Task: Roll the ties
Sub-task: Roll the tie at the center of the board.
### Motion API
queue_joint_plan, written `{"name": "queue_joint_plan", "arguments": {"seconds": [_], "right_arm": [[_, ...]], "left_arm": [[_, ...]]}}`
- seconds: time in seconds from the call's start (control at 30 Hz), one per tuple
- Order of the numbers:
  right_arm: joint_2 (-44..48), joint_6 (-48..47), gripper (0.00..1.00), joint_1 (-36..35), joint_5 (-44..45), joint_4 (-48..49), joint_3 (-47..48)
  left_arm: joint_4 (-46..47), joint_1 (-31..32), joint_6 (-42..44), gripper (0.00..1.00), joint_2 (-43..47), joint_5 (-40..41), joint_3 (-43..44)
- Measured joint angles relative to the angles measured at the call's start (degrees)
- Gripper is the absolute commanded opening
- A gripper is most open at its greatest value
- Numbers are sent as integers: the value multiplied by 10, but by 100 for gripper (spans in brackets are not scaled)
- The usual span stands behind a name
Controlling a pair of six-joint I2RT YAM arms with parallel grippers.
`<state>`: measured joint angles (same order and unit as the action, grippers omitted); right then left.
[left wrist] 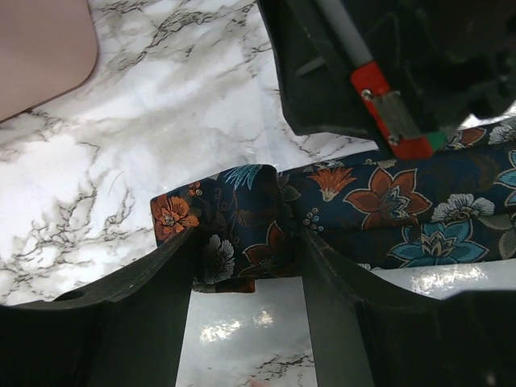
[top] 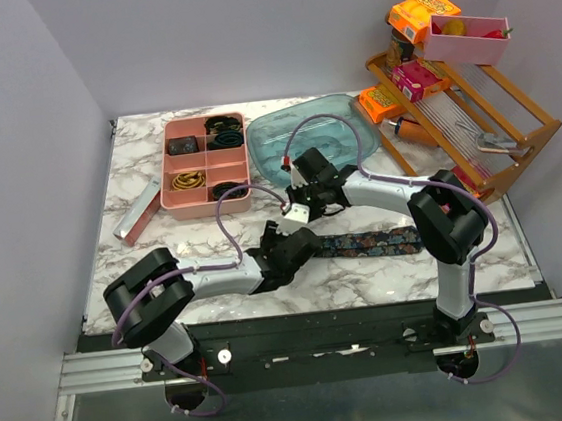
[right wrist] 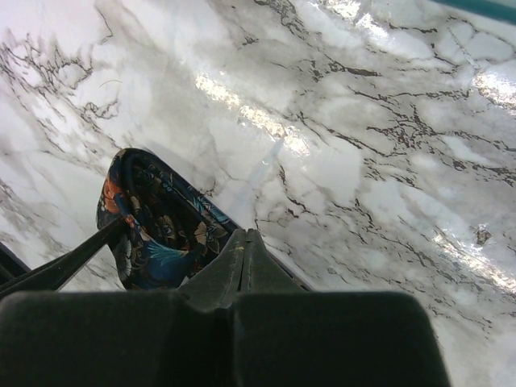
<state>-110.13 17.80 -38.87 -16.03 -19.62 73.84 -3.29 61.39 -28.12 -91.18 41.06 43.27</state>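
One tie [top: 375, 243], dark navy with an orange, red and pale-blue floral print, lies flat across the marble table's front middle. Its left end is folded into a small loop. My left gripper [top: 286, 242] is opening around that loop; in the left wrist view the fabric [left wrist: 242, 234] fills the gap between my fingers [left wrist: 248, 242]. My right gripper [top: 296, 211] hovers just behind, jaws pressed together [right wrist: 244, 235] and empty, its tip beside the tie loop [right wrist: 153, 234]. Its body shows in the left wrist view [left wrist: 355, 72].
A pink compartment tray [top: 165, 177] with rolled ties stands at the back left, its corner also in the left wrist view [left wrist: 40, 48]. A narrow grey-and-red box lies beside it. A teal tray [top: 268, 136] sits behind the grippers. A wooden rack [top: 515, 136] with boxes stands at the right.
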Motion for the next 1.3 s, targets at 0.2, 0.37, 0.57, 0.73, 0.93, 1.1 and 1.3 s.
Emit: {"name": "queue_joint_plan", "arguments": {"seconds": [0.2,0.37,0.57,0.73,0.93,1.1,1.3], "right_arm": [[0,-10,1,0,0,0,0],[6,-14,1,0,1,0,-6],[48,-15,1,0,10,-3,-24],[87,-20,1,0,16,0,-30],[96,-20,1,-9,3,13,-41],[92,-18,1,-32,-14,22,-42],[81,-15,1,-43,-44,38,-42]], "left_arm": [[37,0,13,71,22,-33,-21],[50,0,16,76,35,-54,-26],[68,-15,15,82,84,-86,-50],[80,-49,7,86,145,-114,-70],[101,-144,-20,89,230,-189,-112],[110,-226,-57,91,262,-280,-137],[133,-288,-100,91,246,-377,-147]]}}
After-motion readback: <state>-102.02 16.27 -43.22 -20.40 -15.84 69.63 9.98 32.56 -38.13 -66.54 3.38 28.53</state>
